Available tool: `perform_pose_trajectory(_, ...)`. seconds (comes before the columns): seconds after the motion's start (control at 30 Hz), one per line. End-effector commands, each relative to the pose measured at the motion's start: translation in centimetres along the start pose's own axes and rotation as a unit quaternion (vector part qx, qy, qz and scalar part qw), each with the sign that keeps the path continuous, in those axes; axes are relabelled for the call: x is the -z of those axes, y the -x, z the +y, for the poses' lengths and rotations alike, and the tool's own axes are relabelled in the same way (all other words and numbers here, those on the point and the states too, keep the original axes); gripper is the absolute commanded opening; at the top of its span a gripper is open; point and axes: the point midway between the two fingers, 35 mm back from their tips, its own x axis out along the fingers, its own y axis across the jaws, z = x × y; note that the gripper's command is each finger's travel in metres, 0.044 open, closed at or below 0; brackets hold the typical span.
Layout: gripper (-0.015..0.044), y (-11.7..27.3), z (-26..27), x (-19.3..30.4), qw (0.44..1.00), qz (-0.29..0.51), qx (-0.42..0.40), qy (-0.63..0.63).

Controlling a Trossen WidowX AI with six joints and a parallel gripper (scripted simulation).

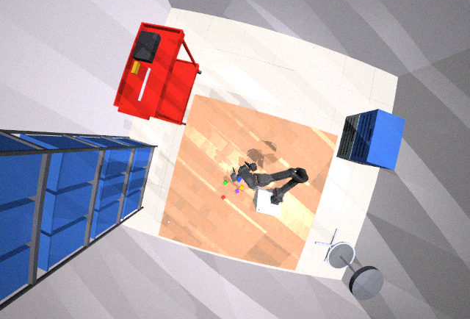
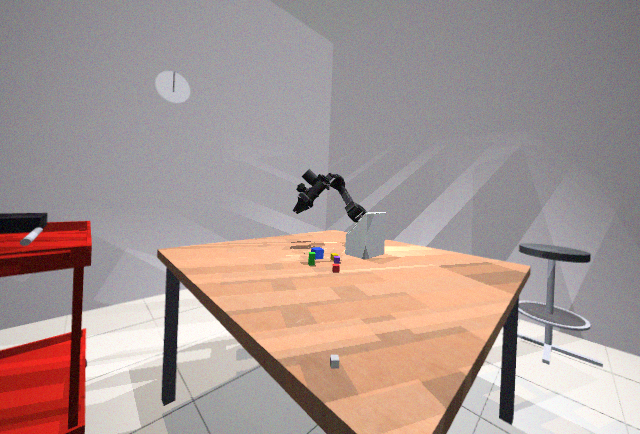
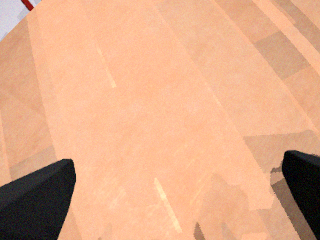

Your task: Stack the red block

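The red block [image 1: 222, 197] [image 2: 336, 268] rests on the table top, apart from the other blocks. The green tower [image 1: 225, 182] [image 2: 311, 258] stands upright a short way from it, taller than the red block, with nothing on top. My gripper [image 1: 239, 166] [image 2: 296, 209] [image 3: 181, 166] is wide open and empty. It hangs well above the table, tilted downward. In the top view it appears up and to the right of the green tower. The wrist view shows bare wood between the fingers; neither the red block nor the green tower shows there.
A blue block [image 1: 239, 179] [image 2: 317, 252], a yellow block [image 1: 241, 187] [image 2: 334, 256] and a purple block [image 1: 237, 191] [image 2: 337, 259] lie between the green tower and the arm's pale base stand [image 1: 267, 206] [image 2: 365, 240]. A small grey cube [image 1: 169, 221] [image 2: 334, 361] lies near the table corner closest to the exterior camera.
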Motion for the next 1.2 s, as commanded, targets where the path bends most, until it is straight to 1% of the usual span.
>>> perform_pose_trajectory(0.0,0.044,-0.3,3.2,0.4,0.999,0.027,-0.04,0.014)
perform_pose_trajectory(0.3,0.044,-0.9,8.5,2.6,0.994,0.084,-0.065,0.027)
perform_pose_trajectory(0.6,0.044,-1.2,13.4,5.9,0.986,0.147,-0.073,0.039)
perform_pose_trajectory(1.17,0.044,-0.7,20.4,14.7,0.962,0.263,-0.04,0.064)
